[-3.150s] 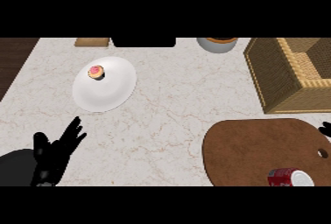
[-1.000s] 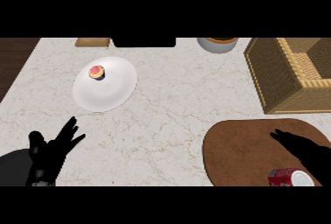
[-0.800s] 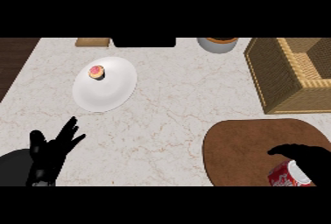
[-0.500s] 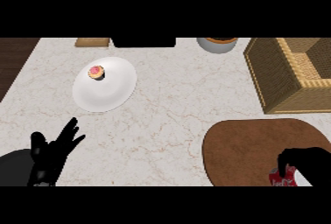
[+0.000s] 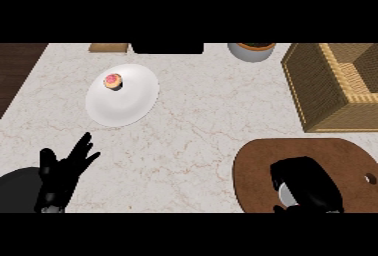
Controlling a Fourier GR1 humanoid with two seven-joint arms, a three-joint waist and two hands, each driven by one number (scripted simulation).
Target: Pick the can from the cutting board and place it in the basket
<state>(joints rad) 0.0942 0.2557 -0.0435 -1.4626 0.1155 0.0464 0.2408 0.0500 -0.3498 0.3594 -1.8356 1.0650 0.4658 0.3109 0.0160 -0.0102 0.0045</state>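
1. On the board, at its near edge, the can is clasped by the curled right hand and mostly hidden.
2. The left hand is held open at lower left.
3. The basket is seen beyond the board.

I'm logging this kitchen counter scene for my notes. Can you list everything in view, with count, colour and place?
counter: one, pale marbled, fills the view
plate: one, white, upper left
cupcake: one, pink-topped, on the plate
basket: one, tan wicker, upper right
cutting board: one, brown, lower right
can: one, mostly hidden under the right hand
pot: one, grey, top edge
left hand: black, open, lower left
right hand: black, curled over the can
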